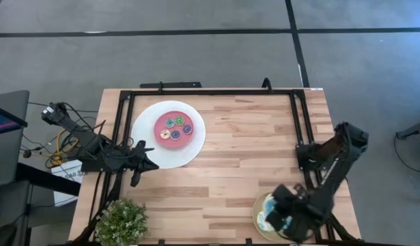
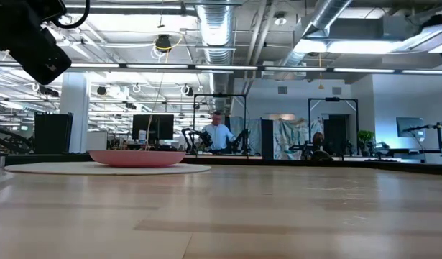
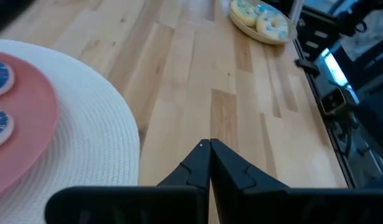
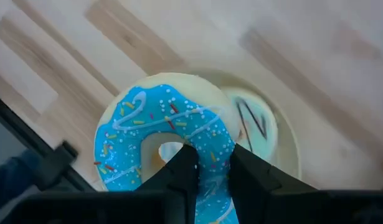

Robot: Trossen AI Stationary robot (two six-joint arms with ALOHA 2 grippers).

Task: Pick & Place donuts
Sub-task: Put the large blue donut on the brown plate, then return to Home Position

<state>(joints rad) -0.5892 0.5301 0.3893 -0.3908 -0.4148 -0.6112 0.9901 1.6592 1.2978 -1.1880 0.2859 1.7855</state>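
My right gripper (image 4: 210, 165) is at the table's near right corner, over the tan plate (image 4: 284, 146), and is shut on a blue-iced donut (image 4: 147, 124) with coloured sprinkles. A cream-iced donut (image 4: 253, 121) lies on the plate beneath it. In the high view this gripper (image 1: 276, 212) hides most of the plate (image 1: 259, 203). My left gripper (image 3: 208, 152) is shut and holds nothing; it hovers by the near edge of the white plate (image 1: 147, 133). Several tiny donuts (image 1: 174, 126) lie on that plate's pink centre. My right gripper pinches the blue donut's ring (image 4: 211, 146) at one side, one finger (image 4: 182, 165) at the hole and the other (image 4: 244, 165) outside the rim. The fingers come from above, pointing down. The donut lies flat over the tan plate; whether it rests on it I cannot tell.
A small potted plant (image 1: 121, 222) stands at the near left corner. A black frame (image 1: 210, 91) runs along the table's far and side edges. Bare wood (image 1: 244, 157) stretches between the two plates. A person (image 2: 219, 133) stands far off in the room behind.
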